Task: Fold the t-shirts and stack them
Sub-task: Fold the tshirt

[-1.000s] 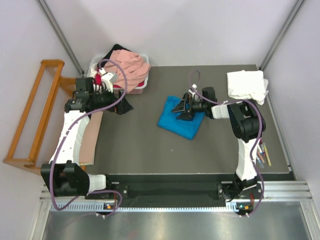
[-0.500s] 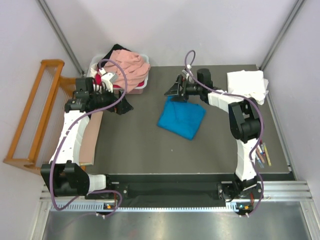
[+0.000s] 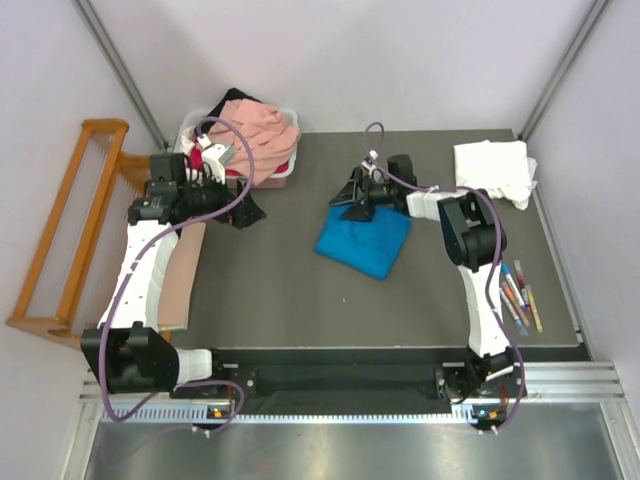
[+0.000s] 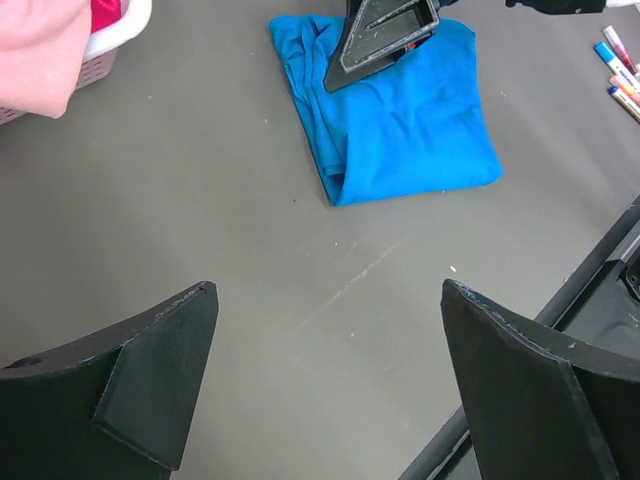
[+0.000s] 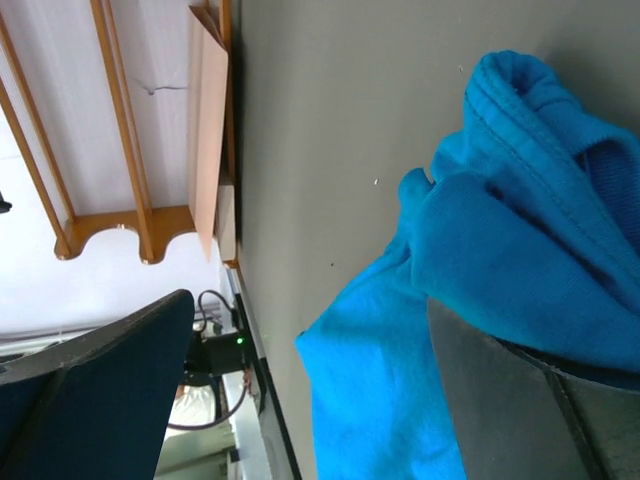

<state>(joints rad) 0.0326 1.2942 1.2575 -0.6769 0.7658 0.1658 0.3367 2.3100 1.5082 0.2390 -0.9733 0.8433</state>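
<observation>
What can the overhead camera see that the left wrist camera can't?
Only overhead: the wooden rack and a white t-shirt at the far right. Only the left wrist: the left gripper close up, open wide over the table. Both: the blue t-shirt with the right gripper open at its far edge, the pink t-shirt in the tub, and the markers.

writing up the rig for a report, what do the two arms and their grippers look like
Both arms are alike: the left arm and right arm have white links with black joints and bases. A purple cable loops along each. The left gripper and right gripper have black, wedge-shaped fingers.
</observation>
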